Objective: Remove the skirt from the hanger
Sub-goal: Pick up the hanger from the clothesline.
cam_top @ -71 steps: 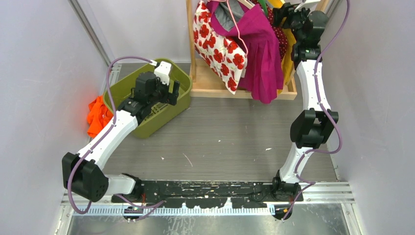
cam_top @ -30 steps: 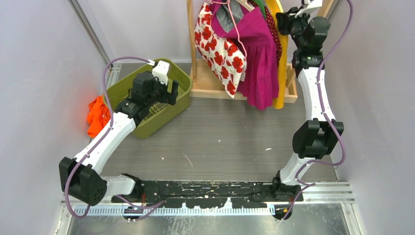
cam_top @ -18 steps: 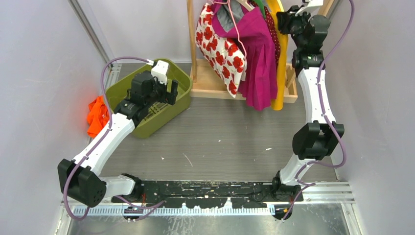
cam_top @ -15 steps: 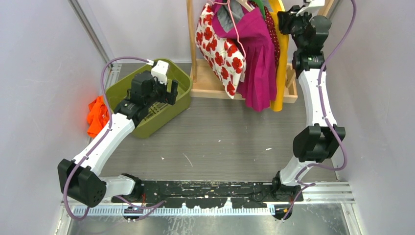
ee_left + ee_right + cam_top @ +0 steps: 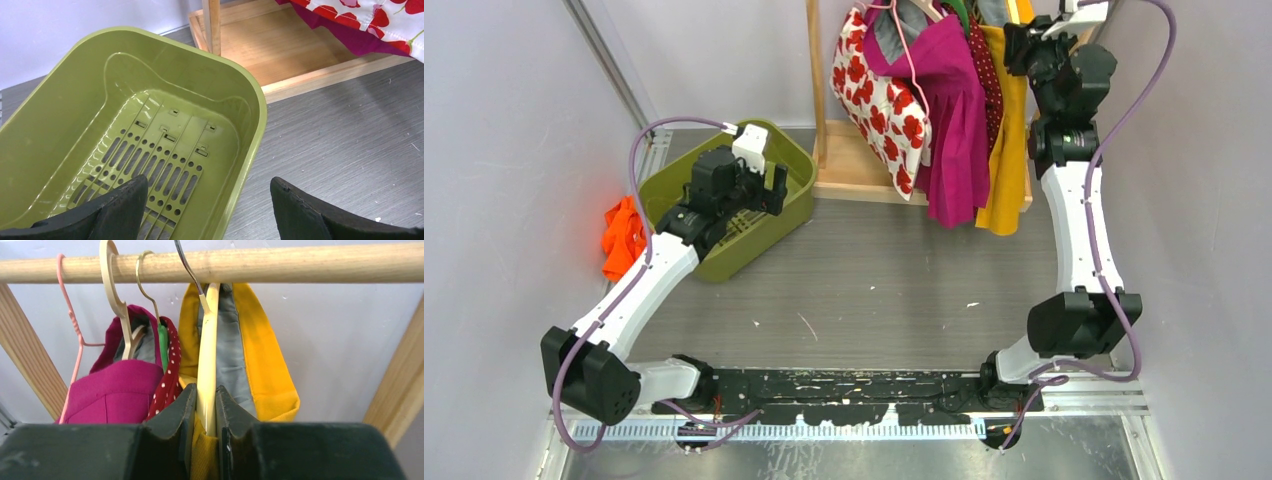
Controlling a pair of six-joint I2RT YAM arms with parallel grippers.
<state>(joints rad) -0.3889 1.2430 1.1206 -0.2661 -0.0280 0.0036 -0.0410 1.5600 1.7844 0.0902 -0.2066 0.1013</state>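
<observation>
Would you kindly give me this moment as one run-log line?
right gripper: shut on cream hanger | yellow skirt: on that hanger, lifted off rod | left gripper: open, over green basket

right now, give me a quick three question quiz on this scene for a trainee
1. True or false: the left gripper hangs open above the green basket.
2. The right gripper is shut on: A the pink hanger, B the cream hanger carrying the yellow skirt, C the green hanger.
3. In the right wrist view, how many hanger hooks sit on the wooden rail?
Key: 1 true; 2 B; 3 three.
</observation>
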